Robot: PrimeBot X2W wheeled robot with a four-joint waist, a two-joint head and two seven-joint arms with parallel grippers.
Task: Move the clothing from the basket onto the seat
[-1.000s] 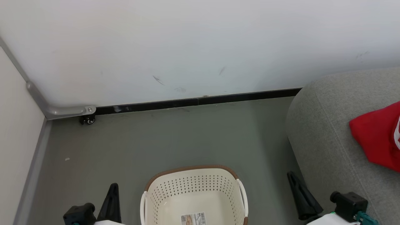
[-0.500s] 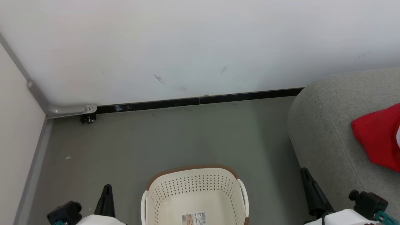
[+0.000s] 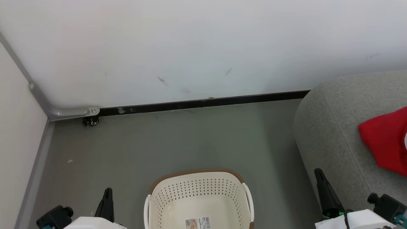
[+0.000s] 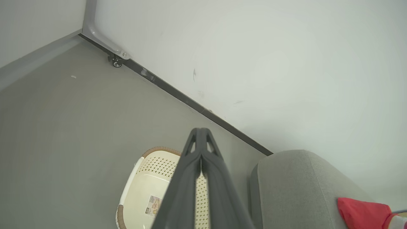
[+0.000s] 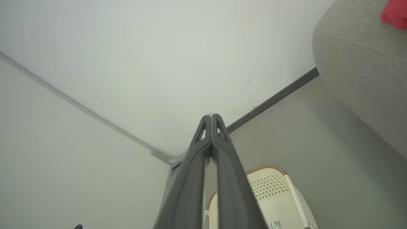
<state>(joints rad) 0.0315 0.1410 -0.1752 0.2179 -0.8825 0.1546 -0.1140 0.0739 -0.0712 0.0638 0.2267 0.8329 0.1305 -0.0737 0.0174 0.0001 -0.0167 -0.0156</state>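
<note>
Here, clothing (image 3: 384,143) on seat (image 3: 330,127) (basket (image 3: 197,190) on floor (image 3: 190,136)), left pincer (image 4: 200,130), right pincer (image 5: 210,116), both closed

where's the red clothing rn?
The clothing lies on the seat at the right edge of the head view, well to the right of the basket.

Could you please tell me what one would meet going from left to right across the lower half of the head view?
left gripper → basket → right gripper → clothing, which lies on the seat
</note>
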